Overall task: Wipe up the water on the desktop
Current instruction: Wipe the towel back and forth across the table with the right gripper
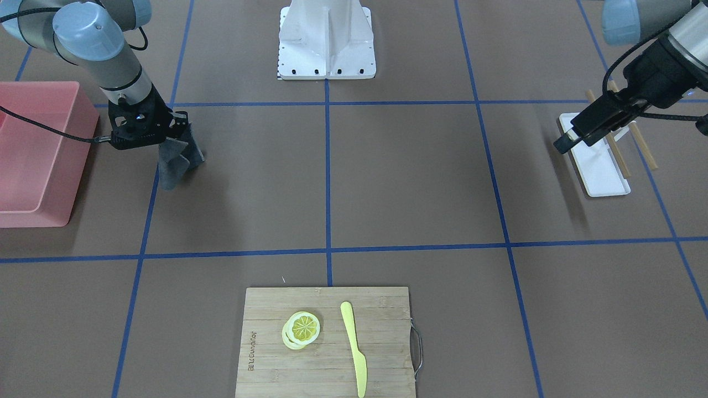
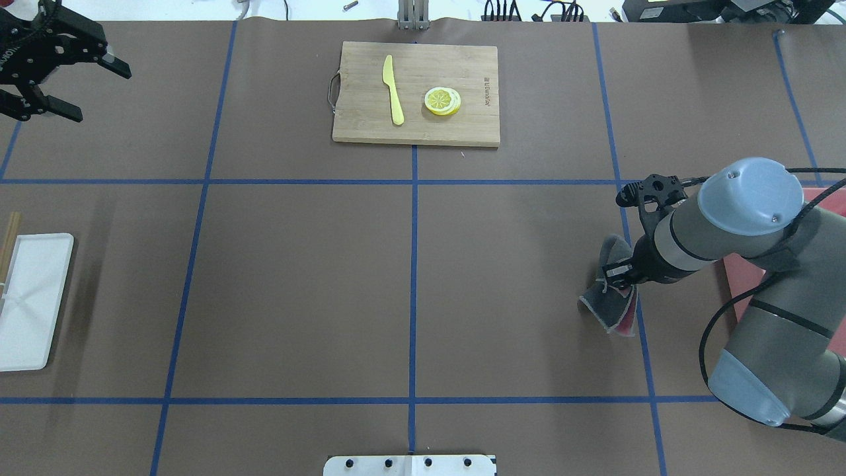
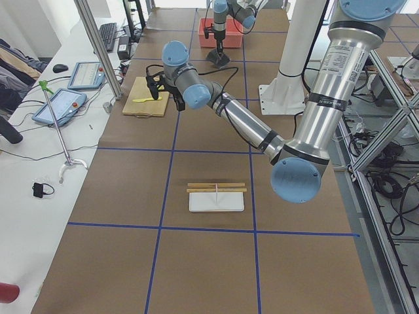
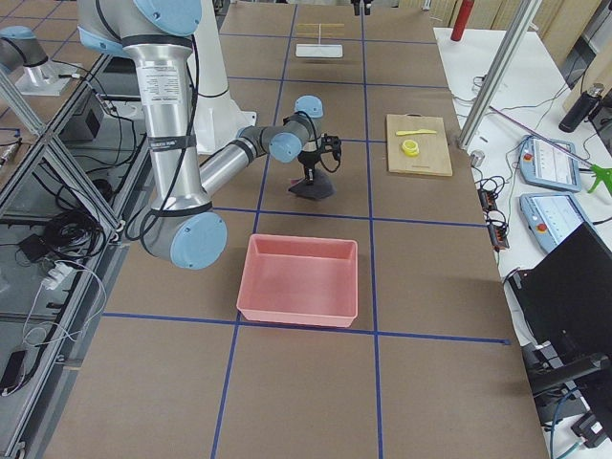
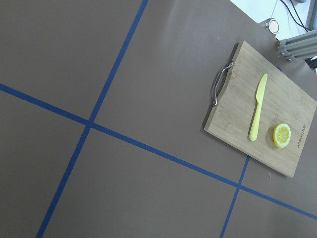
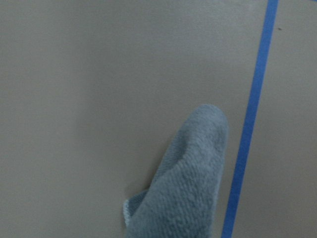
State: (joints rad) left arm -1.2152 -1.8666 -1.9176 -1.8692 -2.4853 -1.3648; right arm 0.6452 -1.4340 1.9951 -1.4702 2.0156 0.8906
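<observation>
Broadly, the brown desktop (image 2: 297, 277) spans the whole scene under blue tape lines (image 2: 414, 297); a grey cloth (image 1: 176, 160) hangs over one line beside the pink bin (image 1: 77, 160) — clamped in the right gripper (image 1: 168, 132). Well apart, the left gripper (image 2: 99, 92) hovers with fingers spread, holding nothing — on the white tray's (image 1: 600, 177) side.

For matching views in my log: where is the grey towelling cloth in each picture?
Front-facing: grey towelling cloth, left.
Overhead: cloth, right.
Exterior left: cloth, far top.
Exterior right: cloth, centre.
Left wrist: absent.
Right wrist: cloth, bottom centre.
Landmark: pink plastic bin nearby, in all four exterior views.
</observation>
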